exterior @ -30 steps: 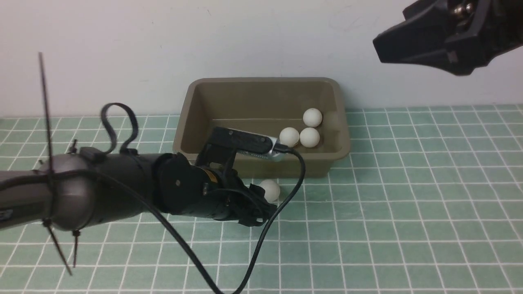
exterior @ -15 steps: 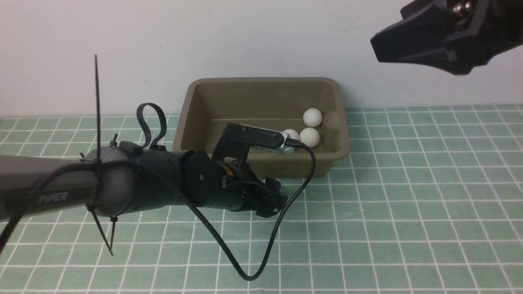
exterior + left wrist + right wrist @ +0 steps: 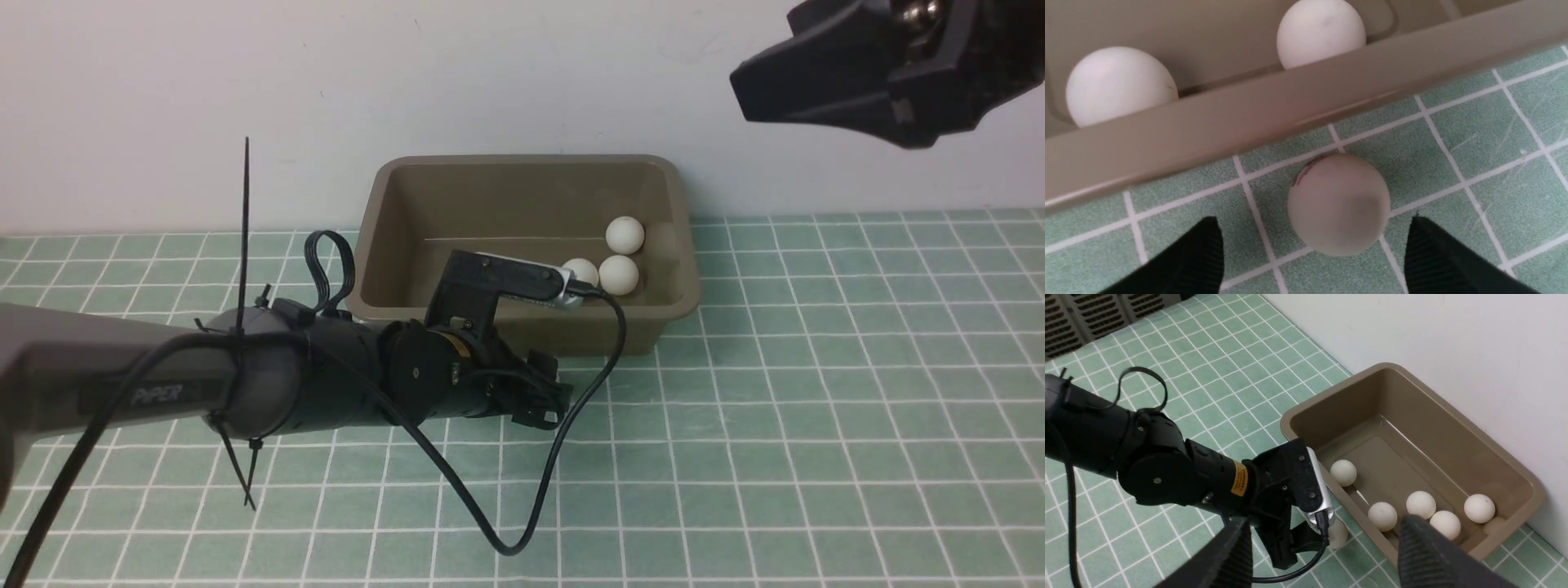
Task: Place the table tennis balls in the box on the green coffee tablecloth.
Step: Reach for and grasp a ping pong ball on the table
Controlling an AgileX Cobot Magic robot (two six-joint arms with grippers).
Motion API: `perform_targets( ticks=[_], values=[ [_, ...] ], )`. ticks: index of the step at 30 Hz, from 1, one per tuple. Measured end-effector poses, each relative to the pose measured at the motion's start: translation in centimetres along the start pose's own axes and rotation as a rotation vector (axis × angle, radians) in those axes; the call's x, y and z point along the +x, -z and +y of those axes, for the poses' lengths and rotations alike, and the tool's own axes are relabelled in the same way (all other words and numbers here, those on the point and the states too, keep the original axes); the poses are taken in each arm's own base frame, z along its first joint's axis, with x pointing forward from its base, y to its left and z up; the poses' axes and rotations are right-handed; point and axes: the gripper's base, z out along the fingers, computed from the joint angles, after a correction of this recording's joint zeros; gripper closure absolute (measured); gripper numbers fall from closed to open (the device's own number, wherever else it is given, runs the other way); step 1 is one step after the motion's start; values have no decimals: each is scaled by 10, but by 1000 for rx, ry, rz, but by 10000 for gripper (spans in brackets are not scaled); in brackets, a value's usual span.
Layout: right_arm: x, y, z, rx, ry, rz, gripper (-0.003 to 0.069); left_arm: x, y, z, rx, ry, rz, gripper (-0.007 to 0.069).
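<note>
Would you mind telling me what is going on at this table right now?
The robot is gathering table tennis balls into the box, and five lie inside it. The left claw is open and low on the green tablecloth. It straddles the one ball left outside, just in front of the box, without gripping it yet. The right claw hangs open and empty, raised on the right.
</note>
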Motion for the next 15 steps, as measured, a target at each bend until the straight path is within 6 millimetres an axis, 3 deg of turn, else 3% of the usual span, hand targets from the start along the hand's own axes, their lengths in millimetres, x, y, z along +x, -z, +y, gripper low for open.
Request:
perform_targets(
  ticks=[11, 15],
  values=[
    [-1, 0, 0, 2, 13, -7, 219, 3, 0, -16, 26, -27, -13, 90],
    [-1, 0, 0, 1, 13, -6, 219, 9, -9, -15, 15, -31, -12, 90]
  ],
)
